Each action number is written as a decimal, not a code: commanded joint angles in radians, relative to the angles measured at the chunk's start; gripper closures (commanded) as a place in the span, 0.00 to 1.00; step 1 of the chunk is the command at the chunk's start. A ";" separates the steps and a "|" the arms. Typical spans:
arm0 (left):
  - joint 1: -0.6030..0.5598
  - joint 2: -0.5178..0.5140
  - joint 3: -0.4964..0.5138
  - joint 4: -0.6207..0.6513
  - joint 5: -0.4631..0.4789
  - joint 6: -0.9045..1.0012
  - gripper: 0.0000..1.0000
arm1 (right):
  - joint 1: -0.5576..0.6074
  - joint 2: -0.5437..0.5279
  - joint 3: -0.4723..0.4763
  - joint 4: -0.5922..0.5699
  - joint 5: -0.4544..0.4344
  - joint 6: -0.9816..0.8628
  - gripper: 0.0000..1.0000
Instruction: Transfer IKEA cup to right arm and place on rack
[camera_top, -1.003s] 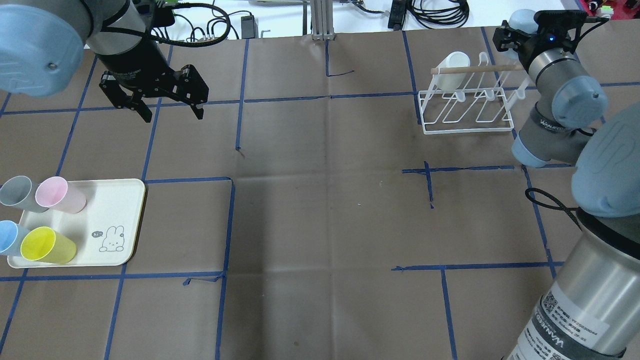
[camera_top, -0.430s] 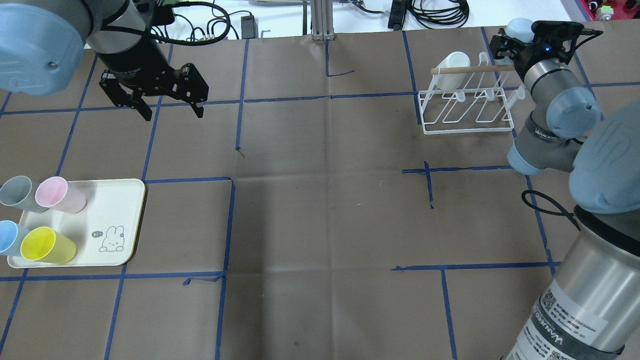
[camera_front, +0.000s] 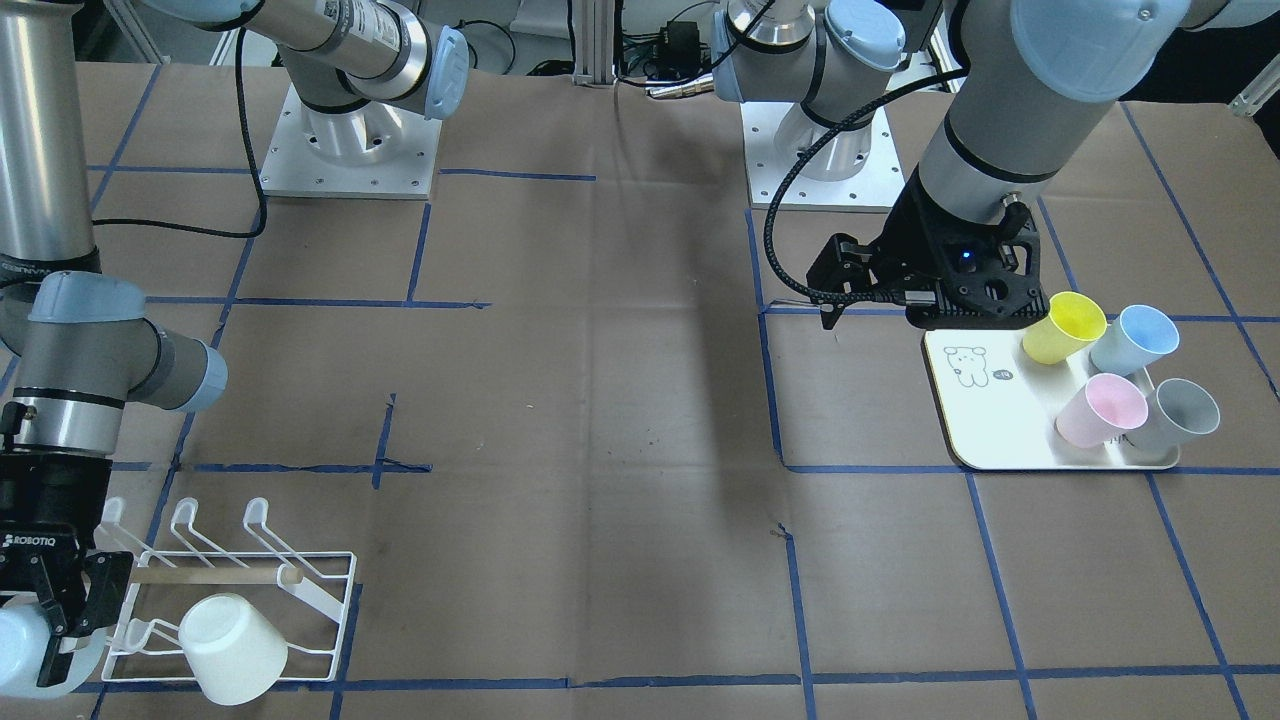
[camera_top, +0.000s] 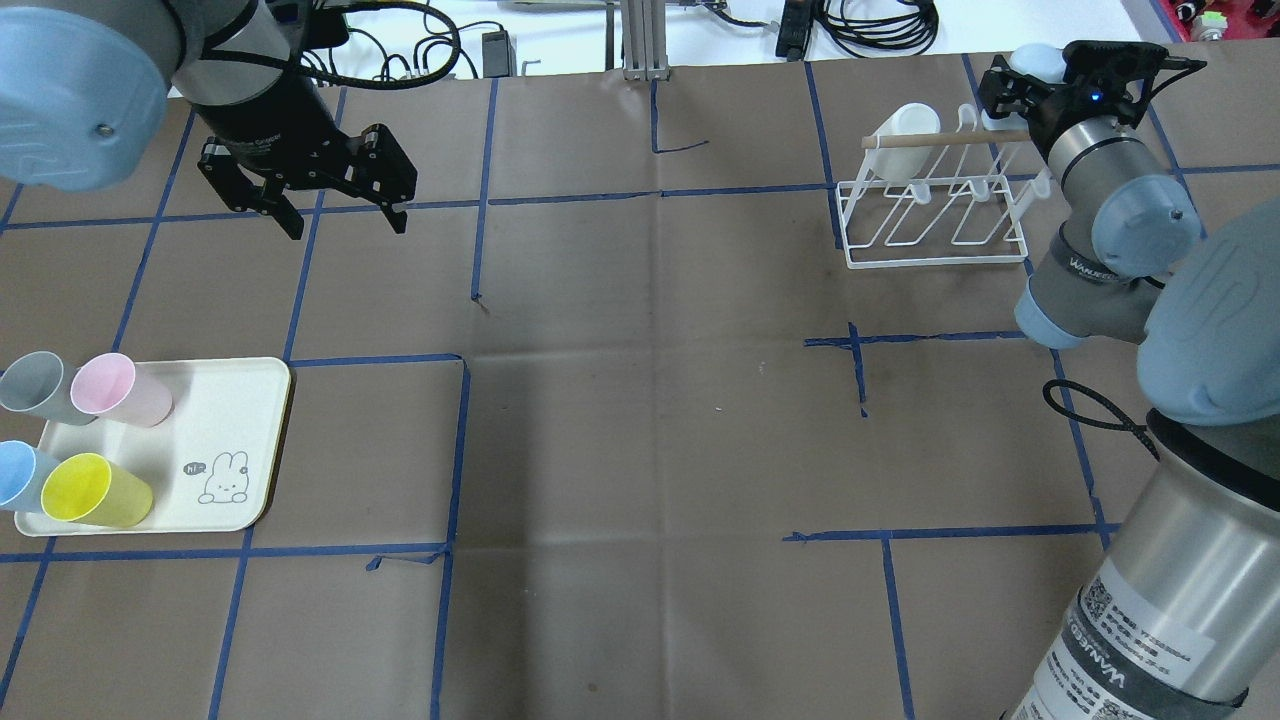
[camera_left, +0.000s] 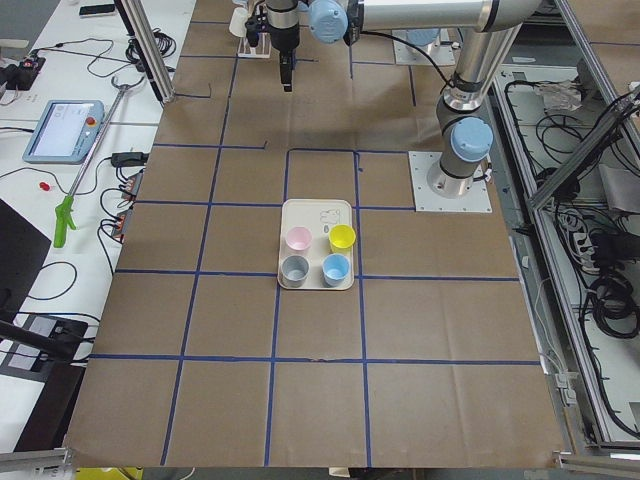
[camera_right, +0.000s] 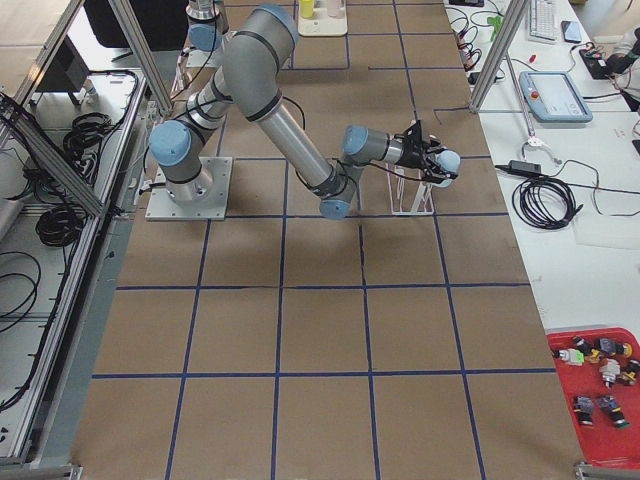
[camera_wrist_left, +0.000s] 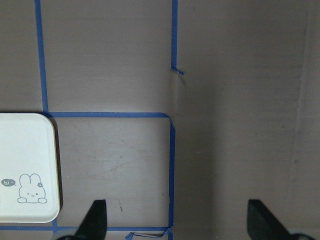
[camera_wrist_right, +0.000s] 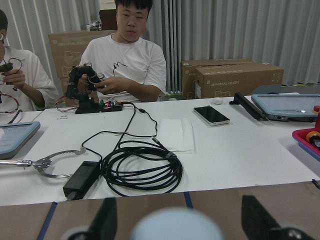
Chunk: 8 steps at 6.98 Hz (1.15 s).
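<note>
**A:** Where does the IKEA cup (camera_front: 15, 652) sit?

**B:** In the right gripper (camera_wrist_right: 179, 212), at the lower left corner of the front-facing view, just beside the rack (camera_top: 936, 263). It hangs clear of the table and is being set onto the rack's end prong.

**A:** Does the gripper clamp it?

**B:** It is releasing it. In the right wrist view the cup's pale rounded form fills the bottom middle, with a black finger on either side. The actual contact lies below the frame edge.

**A:** And the rack itself?

**B:** It stands in the upper right of the overhead view, with the wooden dowel (camera_top: 945, 140) across its top. One white cup (camera_front: 232, 648) is hung tilted at its left end there. The right arm (camera_top: 1130, 220) reaches in along the right edge.

**A:** What about the other side?

**B:** The left gripper (camera_top: 347, 228) hovers in the upper left of the overhead view. Its jaws are spread wide with nothing between them; its wrist view shows only brown paper and blue tape there.

**A:** Anything below it?

**B:** A cream tray (camera_top: 240, 420) at the left edge holds a grey cup (camera_top: 30, 385), a pink cup (camera_top: 110, 388), a blue cup (camera_top: 15, 472) and a yellow cup (camera_top: 88, 490).
</note>
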 joint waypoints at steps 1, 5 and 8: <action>0.000 0.000 0.001 0.005 0.000 0.002 0.01 | 0.000 0.001 -0.003 -0.012 -0.001 0.003 0.01; 0.000 -0.003 -0.014 0.042 0.000 0.004 0.01 | 0.032 -0.121 -0.038 0.180 -0.006 0.007 0.00; 0.000 -0.003 -0.013 0.044 0.014 0.004 0.01 | 0.080 -0.346 -0.041 0.652 -0.018 -0.003 0.00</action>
